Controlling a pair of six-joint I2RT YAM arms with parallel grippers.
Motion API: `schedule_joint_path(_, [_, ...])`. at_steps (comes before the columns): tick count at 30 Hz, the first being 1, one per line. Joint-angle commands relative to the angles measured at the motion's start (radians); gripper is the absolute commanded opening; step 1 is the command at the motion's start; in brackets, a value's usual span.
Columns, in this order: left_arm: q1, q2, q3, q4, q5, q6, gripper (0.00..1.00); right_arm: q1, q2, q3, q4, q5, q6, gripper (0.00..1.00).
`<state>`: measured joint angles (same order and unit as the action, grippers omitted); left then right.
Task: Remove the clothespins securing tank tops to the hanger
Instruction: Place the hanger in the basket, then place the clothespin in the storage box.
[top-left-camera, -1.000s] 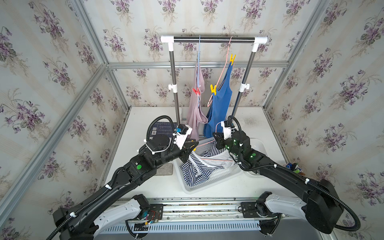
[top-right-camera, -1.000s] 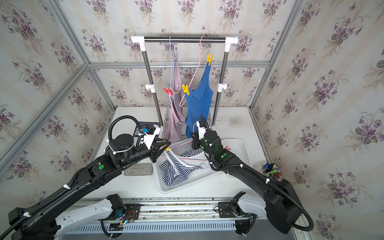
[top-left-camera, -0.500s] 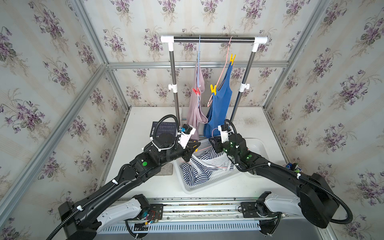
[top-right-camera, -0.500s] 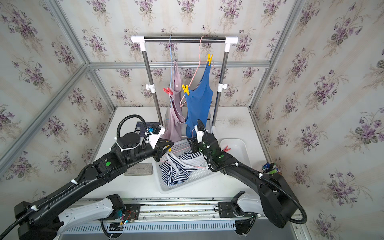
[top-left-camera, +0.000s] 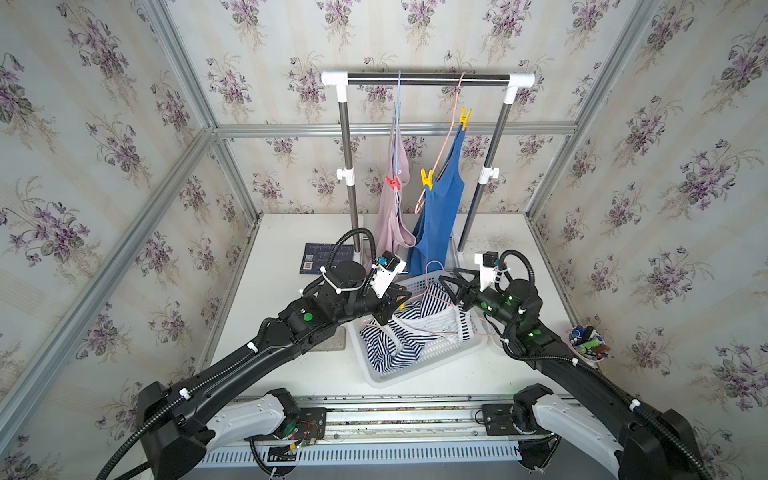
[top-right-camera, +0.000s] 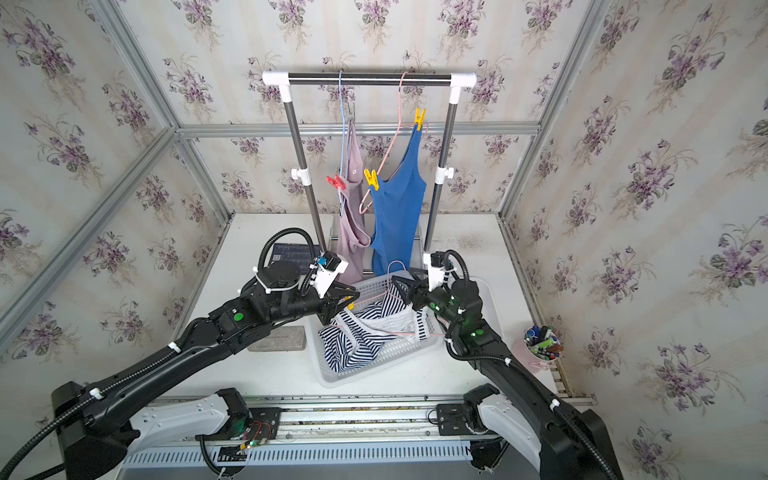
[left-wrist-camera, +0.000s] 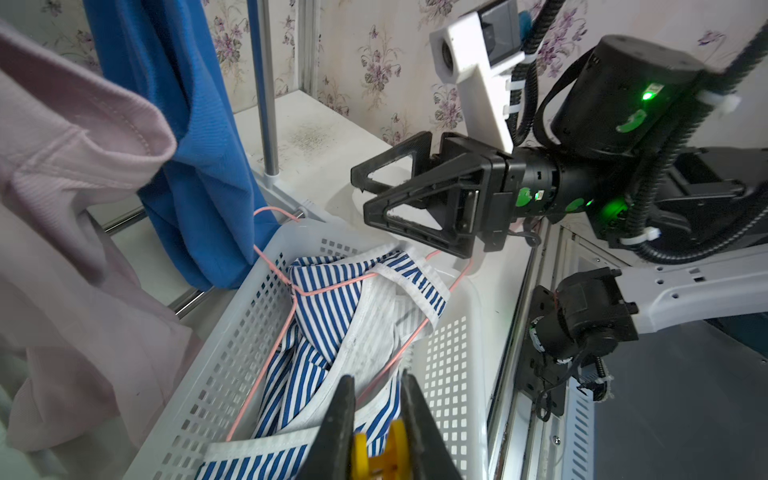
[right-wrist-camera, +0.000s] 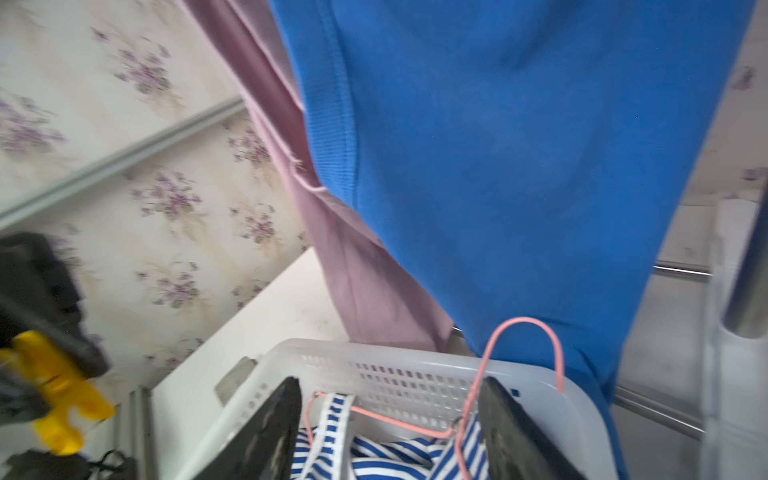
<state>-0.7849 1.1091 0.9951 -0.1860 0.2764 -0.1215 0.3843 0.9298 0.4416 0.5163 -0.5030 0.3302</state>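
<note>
The striped tank top (top-left-camera: 399, 336) lies crumpled in the white basket (top-left-camera: 419, 376) with a pink hanger (left-wrist-camera: 291, 286) tangled in it. My left gripper (top-left-camera: 395, 303) hangs over the basket's left rim, shut on a yellow clothespin (left-wrist-camera: 378, 455). My right gripper (top-left-camera: 446, 282) is open over the basket's far right corner, jaws wide but short of the hanger's neck (right-wrist-camera: 469, 399), touching nothing. On the rail hang the pink tank top (top-left-camera: 390, 220) with a red clothespin (top-left-camera: 392, 183) and the blue tank top (top-left-camera: 440, 208) with two yellow clothespins (top-left-camera: 427, 178), (top-left-camera: 464, 116).
The clothes rail (top-left-camera: 428, 79) stands at the back of the table. A dark booklet (top-left-camera: 324, 257) and a grey pad (top-left-camera: 332, 340) lie left of the basket. A cup of pens (top-left-camera: 586, 343) sits at the right edge, past my right arm.
My right gripper has gone from shut to open above the basket. The left gripper has moved a little right, over the basket, still gripping the yellow clothespin.
</note>
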Motion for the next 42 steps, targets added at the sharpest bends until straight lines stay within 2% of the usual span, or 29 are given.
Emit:
schedule_joint_path(1, [0.032,0.001,-0.011,0.14,0.14,-0.009,0.0,-0.018,-0.001,0.005,0.183,-0.334,0.051,0.68])
schedule_joint_path(5, [0.085,0.024,-0.019,0.277,0.267,-0.065,0.02,-0.018,0.049,0.026,0.28,-0.474,0.104,0.68])
schedule_joint_path(11, [0.101,0.101,0.011,0.398,0.36,-0.101,0.03,-0.017,0.102,0.086,0.339,-0.557,0.135,0.66])
schedule_joint_path(22, [0.105,0.194,0.082,0.491,0.461,-0.179,0.1,0.004,0.151,0.142,0.307,-0.556,0.116,0.64])
schedule_joint_path(31, [0.105,0.216,0.086,0.505,0.476,-0.206,0.11,0.04,0.163,0.174,0.347,-0.568,0.144,0.62])
schedule_joint_path(37, [0.106,0.221,0.088,0.535,0.495,-0.231,0.12,0.063,0.202,0.193,0.361,-0.565,0.149,0.57])
schedule_joint_path(40, [0.105,0.219,0.079,0.537,0.498,-0.238,0.13,0.065,0.201,0.188,0.384,-0.557,0.163,0.51])
schedule_joint_path(42, [0.105,0.221,0.074,0.539,0.501,-0.24,0.14,0.064,0.198,0.184,0.387,-0.55,0.165,0.43])
